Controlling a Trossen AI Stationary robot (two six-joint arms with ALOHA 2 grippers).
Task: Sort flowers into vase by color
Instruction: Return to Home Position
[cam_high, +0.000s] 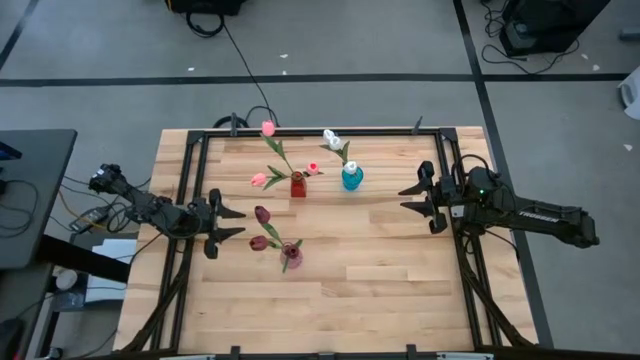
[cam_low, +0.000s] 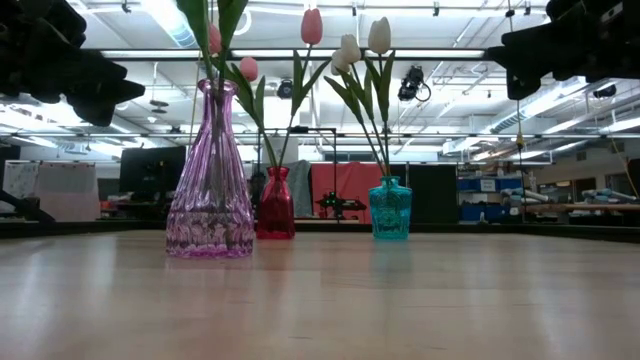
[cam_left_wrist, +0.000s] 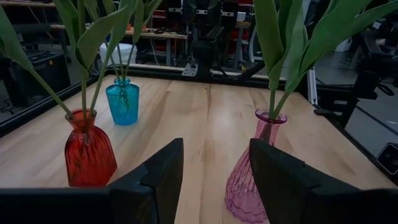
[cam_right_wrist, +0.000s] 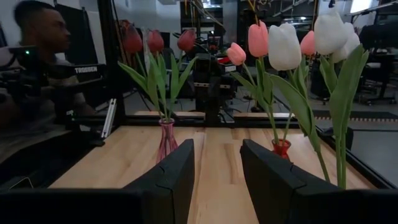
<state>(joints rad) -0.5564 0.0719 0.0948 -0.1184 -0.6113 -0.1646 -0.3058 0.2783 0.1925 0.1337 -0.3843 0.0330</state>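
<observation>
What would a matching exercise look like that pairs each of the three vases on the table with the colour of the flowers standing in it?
Column one:
1. purple vase
2. red vase
3. blue vase

Column two:
A. white flowers
B. maroon flowers
C. pink flowers

Pairs: 1-B, 2-C, 3-A.

The left pincer and the right pincer are both open and empty, at opposite sides of the table.
</observation>
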